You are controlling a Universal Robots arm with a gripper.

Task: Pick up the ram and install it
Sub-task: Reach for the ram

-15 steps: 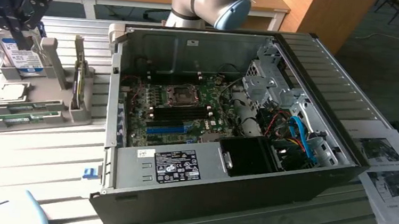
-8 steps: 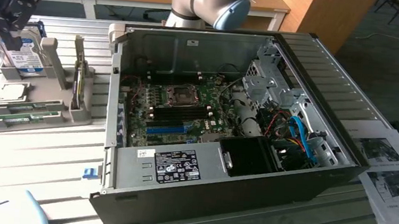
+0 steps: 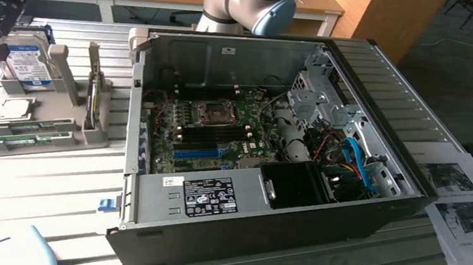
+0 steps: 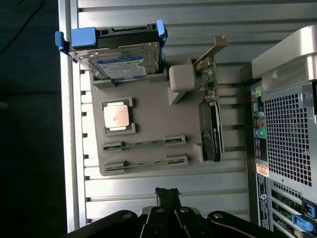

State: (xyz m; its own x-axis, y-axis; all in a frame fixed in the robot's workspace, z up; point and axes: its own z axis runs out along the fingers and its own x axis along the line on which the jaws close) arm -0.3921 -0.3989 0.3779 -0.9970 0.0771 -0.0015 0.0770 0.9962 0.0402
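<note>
Claw point(image 4: 167, 193) closed, empty, near slim green ram point(image 4: 144, 144) in matte grey holder point(image 4: 158, 119).

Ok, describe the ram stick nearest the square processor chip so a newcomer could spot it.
Beside the open computer case, on the exterior view's left, sits a grey parts holder. Two thin green sticks lie in parallel slots at its end opposite the labelled hard drive; the ram stick you want is the one next to the square silver processor chip.
</note>
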